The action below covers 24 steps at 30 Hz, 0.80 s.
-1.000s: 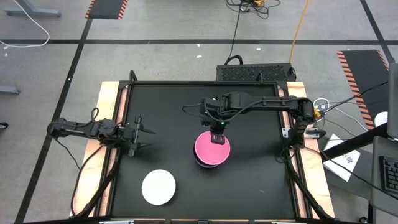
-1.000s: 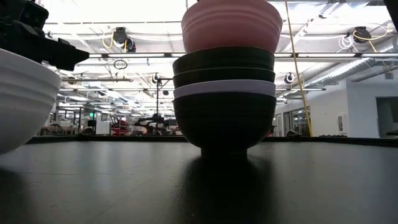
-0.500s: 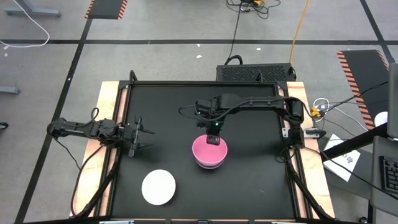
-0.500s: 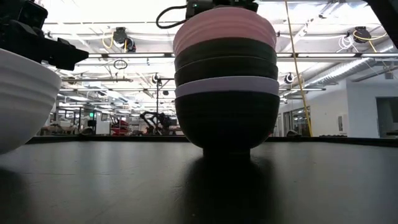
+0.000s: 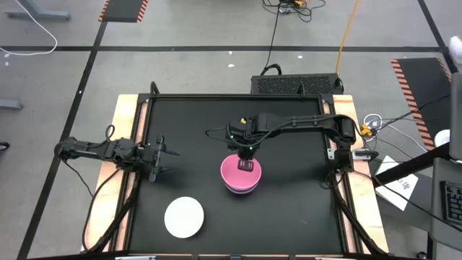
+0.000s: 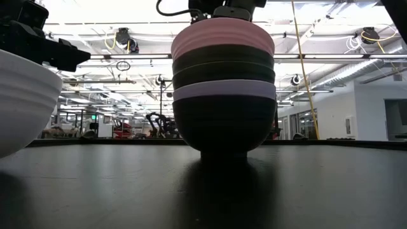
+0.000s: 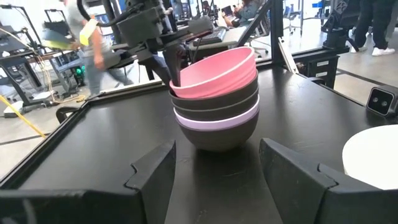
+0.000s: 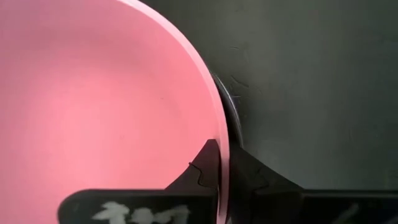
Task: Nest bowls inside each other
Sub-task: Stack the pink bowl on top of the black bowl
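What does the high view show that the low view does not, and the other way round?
Only the high view shows the whole layout: the left pincer waiting open near the table's left edge, apart from every bowl, the white bowl complete, and the right pincer at the pink bowl's rim.

Only the low view shows the stack's layers under the pink bowl: two black bowls, a lavender bowl, then a black bowl on the table.

Both show the pink bowl on top of the stack and the white bowl apart from it.
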Available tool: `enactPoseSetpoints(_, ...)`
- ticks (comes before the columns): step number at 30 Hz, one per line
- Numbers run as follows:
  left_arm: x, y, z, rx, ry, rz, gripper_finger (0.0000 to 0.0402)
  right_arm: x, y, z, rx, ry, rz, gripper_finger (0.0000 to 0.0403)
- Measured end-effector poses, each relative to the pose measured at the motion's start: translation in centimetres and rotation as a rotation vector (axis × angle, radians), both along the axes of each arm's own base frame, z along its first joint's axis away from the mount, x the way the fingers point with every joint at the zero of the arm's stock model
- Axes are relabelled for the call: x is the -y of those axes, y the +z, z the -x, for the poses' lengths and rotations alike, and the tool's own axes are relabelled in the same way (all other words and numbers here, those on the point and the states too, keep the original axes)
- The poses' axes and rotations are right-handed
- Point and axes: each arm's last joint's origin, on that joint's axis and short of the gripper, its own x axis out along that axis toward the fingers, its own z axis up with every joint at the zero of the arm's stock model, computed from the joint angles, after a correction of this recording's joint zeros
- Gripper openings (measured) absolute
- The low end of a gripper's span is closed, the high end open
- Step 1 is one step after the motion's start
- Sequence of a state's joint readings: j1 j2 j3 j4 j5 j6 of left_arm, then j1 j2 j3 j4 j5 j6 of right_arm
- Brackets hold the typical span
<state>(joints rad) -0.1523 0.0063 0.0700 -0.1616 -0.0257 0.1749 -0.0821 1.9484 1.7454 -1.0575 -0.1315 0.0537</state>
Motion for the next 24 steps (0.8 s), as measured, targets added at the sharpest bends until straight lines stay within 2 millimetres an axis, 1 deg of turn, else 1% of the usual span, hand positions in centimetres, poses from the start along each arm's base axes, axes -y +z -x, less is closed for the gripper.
enactPoseSetpoints(4, 0.0, 0.0, 0.0, 0.000, 0.000, 0.000, 0.0234, -0.6, 0.0, 0.1, -0.017, -0.013, 0.067, 0.0000)
enactPoseSetpoints(8, 0.0, 0.0, 0.0, 0.000, -0.001, 0.000, 0.0234, -1.0, 0.3, 0.2, -0.009, -0.015, 0.117, 0.0000)
enactPoseSetpoints(24, 0.0, 0.0, 0.0, 0.000, -0.003, 0.000, 0.0234, -1.1, 0.5, 0.4, -0.018, -0.046, 0.145, 0.0000)
